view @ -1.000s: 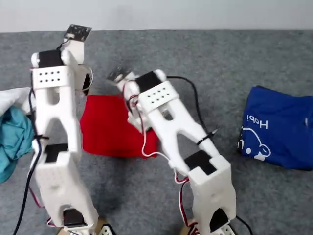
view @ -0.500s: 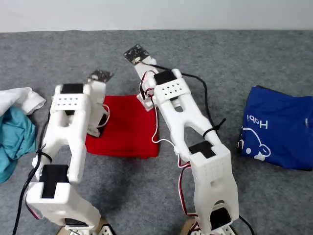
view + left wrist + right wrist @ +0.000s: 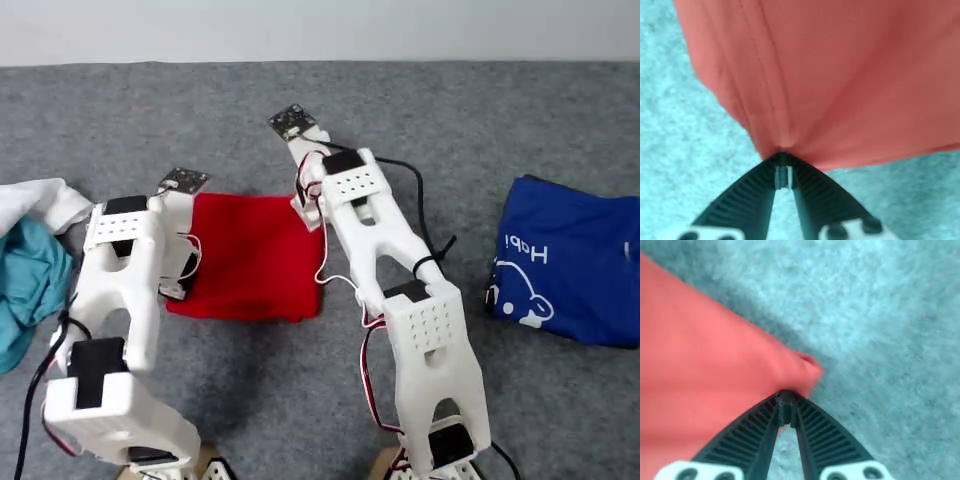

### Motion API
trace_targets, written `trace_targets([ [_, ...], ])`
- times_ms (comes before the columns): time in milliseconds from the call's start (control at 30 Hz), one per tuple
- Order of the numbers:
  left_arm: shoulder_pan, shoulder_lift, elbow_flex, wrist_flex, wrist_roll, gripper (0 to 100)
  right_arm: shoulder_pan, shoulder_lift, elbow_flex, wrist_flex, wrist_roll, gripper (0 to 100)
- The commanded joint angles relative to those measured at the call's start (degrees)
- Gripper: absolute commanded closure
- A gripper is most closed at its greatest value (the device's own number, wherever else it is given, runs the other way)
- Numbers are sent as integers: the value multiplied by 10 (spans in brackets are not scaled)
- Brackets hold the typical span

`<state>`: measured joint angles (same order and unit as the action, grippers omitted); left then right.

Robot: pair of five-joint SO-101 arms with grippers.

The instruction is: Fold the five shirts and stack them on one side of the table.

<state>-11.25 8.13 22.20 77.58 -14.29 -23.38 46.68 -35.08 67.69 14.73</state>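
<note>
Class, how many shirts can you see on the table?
4: red shirt mid-table, blue shirt far right, teal shirt and white shirt at the left edge. Another may be hidden.

The high view sits above the near edge of the desk (image 3: 480, 120) and looks down and forward to its far edge, from some distance, so it takes in a wide part of the surface. Each wrist camera sits just behind its own jaws and looks along them, very near to the cloth. All three views share the red shirt (image 3: 255, 255): the left wrist view shows one border, the right wrist view a corner.
</note>
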Motion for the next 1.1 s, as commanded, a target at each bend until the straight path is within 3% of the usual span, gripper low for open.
trace_targets([
  [0,3,-30,-36,28,-5,995,-2,-10,-69,39,-4,988],
  [200,15,-44,-126,114,-4,995,-39,-10,-171,147,-4,988],
  [467,-3,-207,-154,168,-4,995,-57,-10,-280,326,-6,988],
  [800,-191,-281,-154,215,-36,995,-59,-106,-171,354,-69,989],
  [1067,-314,-283,-153,229,-69,995,-70,-148,-33,350,-258,983],
])
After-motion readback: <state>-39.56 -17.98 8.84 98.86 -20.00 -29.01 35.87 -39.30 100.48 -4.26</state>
